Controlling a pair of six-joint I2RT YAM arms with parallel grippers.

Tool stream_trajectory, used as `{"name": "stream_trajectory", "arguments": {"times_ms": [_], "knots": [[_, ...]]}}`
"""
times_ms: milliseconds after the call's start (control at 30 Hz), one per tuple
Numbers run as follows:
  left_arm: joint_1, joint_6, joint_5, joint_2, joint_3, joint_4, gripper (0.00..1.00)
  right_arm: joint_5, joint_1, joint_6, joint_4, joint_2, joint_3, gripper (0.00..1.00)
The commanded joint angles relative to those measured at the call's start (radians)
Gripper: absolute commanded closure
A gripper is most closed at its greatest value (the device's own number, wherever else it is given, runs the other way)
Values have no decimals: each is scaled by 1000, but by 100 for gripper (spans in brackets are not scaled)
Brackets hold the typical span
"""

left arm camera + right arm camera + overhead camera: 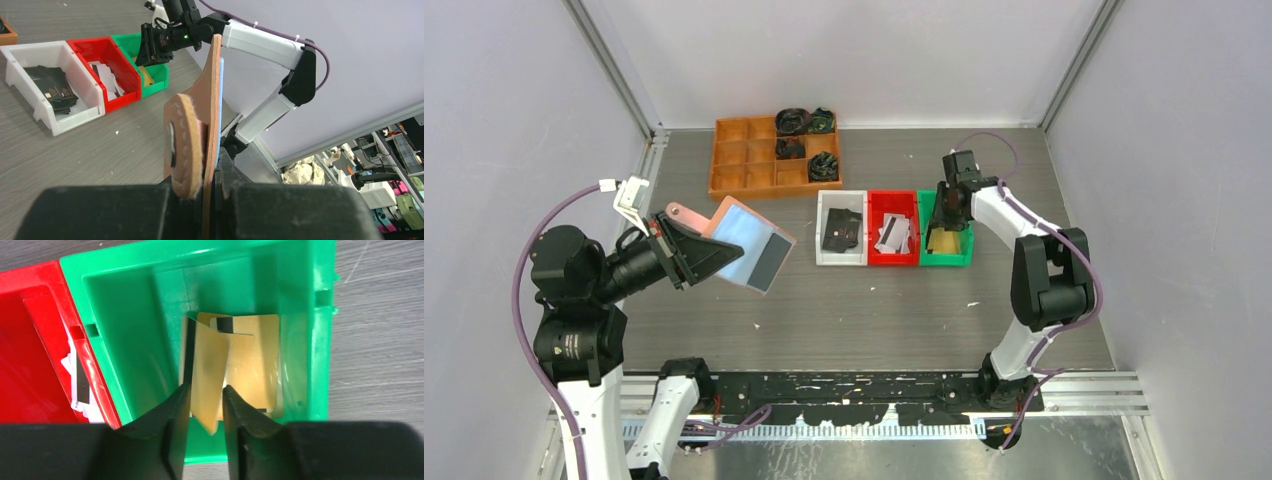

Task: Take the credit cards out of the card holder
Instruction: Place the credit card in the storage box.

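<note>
You're holding the holder (749,245) up off the table in the left gripper (702,250). It is clenched on the holder's edge, and the open inside is facing up and away from the bins. The light blue and dark pockets are showing, but from above you can't tell whether any card is left in them.

Your right gripper (205,390) is hanging over the green bin (130,305). Its jaws are standing apart, wider than a card is thick. A tan card (207,365) is leaning tilted between them with its lower corner down near the finger roots. It looks released, not pinched, and it is sitting above the other tan cards (255,365) lying flat on the bin floor. Dark cards are lying in the white bin (842,195) and whitish ones in the red bin (892,200).

So you're most likely at the drop-off end of one card's trip, sorting by colour.

The next move probably calls for this:
- You'll be lifting the right gripper straight up, so the fingers don't drag the loose card back out over the bin wall.
- You'll then be swinging it across to the holder and checking the pockets for a card edge.
- The left grip should be staying firm with the pockets presented squarely, since a thin card needs a clean pinch on its exposed edge and a pull in line with the pocket.
</note>
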Motion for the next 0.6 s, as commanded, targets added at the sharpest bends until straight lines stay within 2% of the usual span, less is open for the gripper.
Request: {"name": "stream_trajectory", "arguments": {"times_ms": [0, 167, 267, 300, 333, 400, 433, 500, 567], "knots": [[4, -20, 29, 11, 27, 67, 100, 88, 0, 25, 0, -131, 1, 58], [3, -25, 31, 16, 31, 71, 100, 123, 1, 28, -33, -231, 35, 52], [3, -27, 33, 17, 28, 73, 100, 30, 5, 46, -33, -311, 70, 49], [3, -29, 35, 17, 27, 75, 100, -28, 10, 58, -19, -341, 79, 47], [3, -30, 40, 18, 22, 77, 100, -149, 15, 72, 5, -374, 88, 41], [3, -29, 61, 21, 11, 80, 100, -384, 30, 110, 79, -434, 105, 24], [4, -26, 78, 23, 6, 80, 100, -499, 44, 130, 123, -461, 115, 19], [2, -24, 115, 22, -9, 80, 100, -673, 97, 178, 234, -512, 129, 13], [2, -26, 153, 16, -26, 86, 100, -776, 197, 200, 354, -560, 131, 9]]}}
